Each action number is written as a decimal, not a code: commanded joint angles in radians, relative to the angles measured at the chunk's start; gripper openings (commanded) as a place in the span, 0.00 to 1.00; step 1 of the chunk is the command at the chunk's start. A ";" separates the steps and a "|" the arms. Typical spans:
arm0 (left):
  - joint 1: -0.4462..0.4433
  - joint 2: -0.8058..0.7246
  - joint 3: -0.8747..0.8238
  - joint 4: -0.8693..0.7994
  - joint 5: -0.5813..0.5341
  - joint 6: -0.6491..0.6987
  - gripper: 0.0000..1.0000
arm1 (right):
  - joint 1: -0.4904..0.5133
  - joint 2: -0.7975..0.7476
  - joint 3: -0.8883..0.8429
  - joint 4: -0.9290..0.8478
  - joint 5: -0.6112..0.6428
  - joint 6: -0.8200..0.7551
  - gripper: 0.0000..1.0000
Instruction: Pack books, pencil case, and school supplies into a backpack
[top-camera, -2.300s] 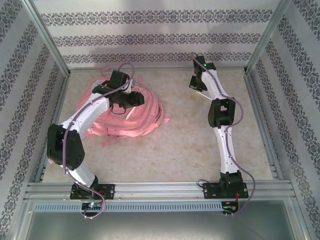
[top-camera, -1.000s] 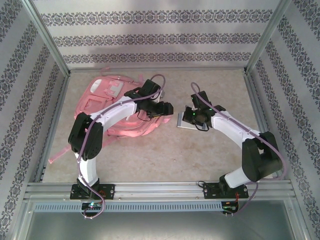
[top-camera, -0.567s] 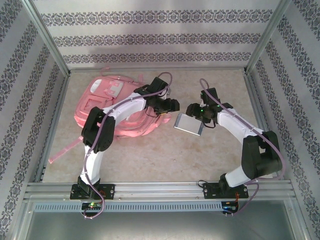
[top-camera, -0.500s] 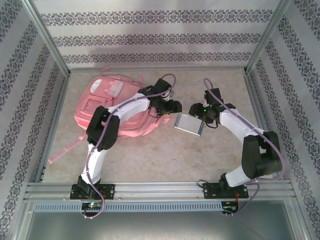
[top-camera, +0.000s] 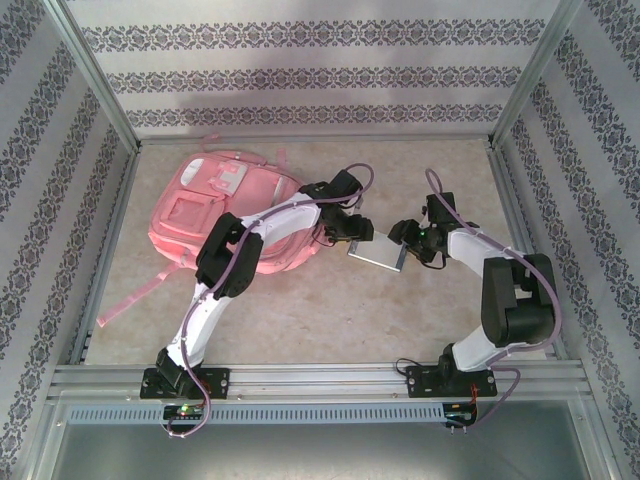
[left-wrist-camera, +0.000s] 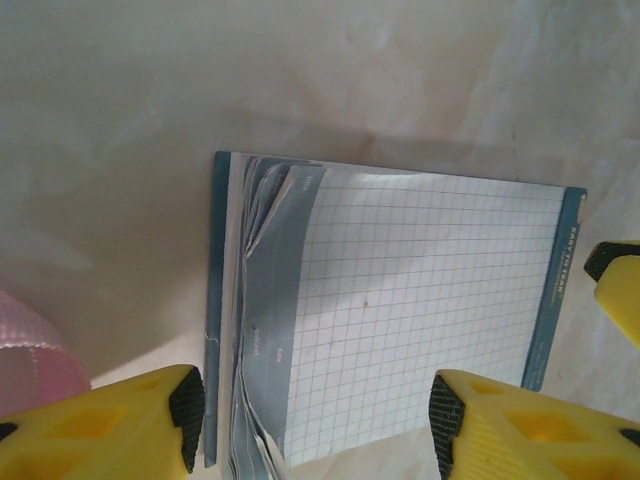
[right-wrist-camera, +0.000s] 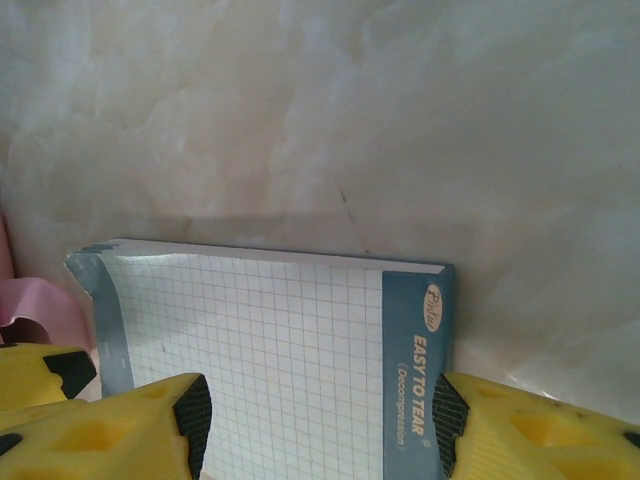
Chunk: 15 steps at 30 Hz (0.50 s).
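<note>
On the teal-blue edge strip (right-wrist-camera: 415, 360) of the white grid-ruled paper notebook (right-wrist-camera: 260, 350), just ahead of the right gripper (right-wrist-camera: 315, 420): "EASY TO TEAR" and "(Decompression)". Farther out, an oval brand mark (right-wrist-camera: 433, 298), unreadable.

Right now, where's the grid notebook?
In the top view the grid notebook sits mid-table, just right of the pink backpack, between the left fingers and the right fingers.

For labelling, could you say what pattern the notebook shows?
Notebook: fine grid on white; best in left wrist view.
</note>
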 joint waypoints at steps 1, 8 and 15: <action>-0.001 0.030 -0.003 -0.020 -0.008 0.022 0.60 | -0.004 0.014 -0.016 0.017 -0.006 0.009 0.62; -0.005 0.050 -0.016 -0.009 0.012 0.022 0.47 | -0.002 -0.024 -0.057 0.013 0.045 -0.008 0.62; -0.008 0.064 -0.024 0.000 0.019 0.022 0.39 | 0.001 -0.006 -0.086 0.057 -0.010 0.012 0.61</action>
